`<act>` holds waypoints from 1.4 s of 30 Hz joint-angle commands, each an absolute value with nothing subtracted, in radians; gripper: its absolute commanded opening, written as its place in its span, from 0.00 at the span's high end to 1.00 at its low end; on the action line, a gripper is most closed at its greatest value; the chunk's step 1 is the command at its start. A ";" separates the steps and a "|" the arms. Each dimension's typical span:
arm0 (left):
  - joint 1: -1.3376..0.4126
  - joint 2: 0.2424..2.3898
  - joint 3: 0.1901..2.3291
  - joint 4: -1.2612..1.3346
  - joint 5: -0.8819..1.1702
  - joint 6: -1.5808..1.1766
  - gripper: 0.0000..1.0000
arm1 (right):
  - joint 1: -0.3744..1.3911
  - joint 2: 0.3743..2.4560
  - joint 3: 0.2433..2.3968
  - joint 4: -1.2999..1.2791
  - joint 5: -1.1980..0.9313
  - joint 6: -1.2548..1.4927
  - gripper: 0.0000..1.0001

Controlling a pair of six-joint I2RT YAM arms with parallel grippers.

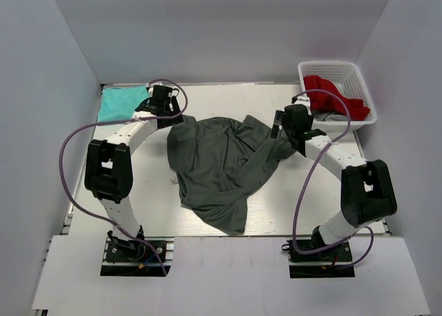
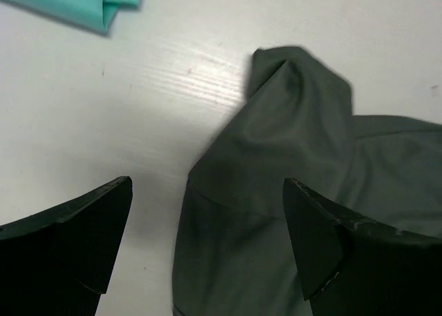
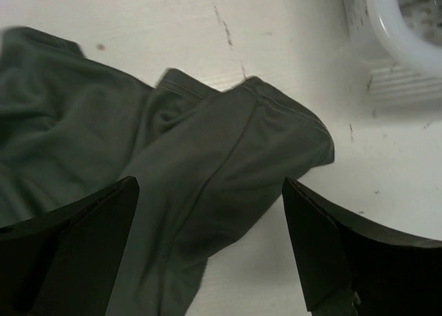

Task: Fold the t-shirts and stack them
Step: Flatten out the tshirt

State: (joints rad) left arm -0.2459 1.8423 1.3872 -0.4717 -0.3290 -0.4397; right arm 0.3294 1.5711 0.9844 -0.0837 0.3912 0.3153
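Observation:
A dark charcoal-grey t-shirt lies crumpled in the middle of the table. A teal t-shirt, folded to a rectangle, lies at the far left. My left gripper hovers open over the grey shirt's left sleeve; the teal shirt's corner shows at the top left of the left wrist view. My right gripper hovers open over the grey shirt's right sleeve. Neither gripper holds anything.
A white lattice basket stands at the far right with a red garment in it; its corner shows in the right wrist view. Grey walls enclose the table on three sides.

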 commanded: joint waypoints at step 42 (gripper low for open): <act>-0.298 1.447 0.939 -0.406 -0.081 -0.620 0.00 | 1.020 1.194 0.704 -0.400 0.438 0.681 0.10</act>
State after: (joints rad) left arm -0.2817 1.6047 0.9279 -0.3927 -0.1173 -0.5606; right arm 1.0508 1.2781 0.6891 -0.3649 0.2234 0.5587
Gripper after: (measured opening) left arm 0.996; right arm 0.904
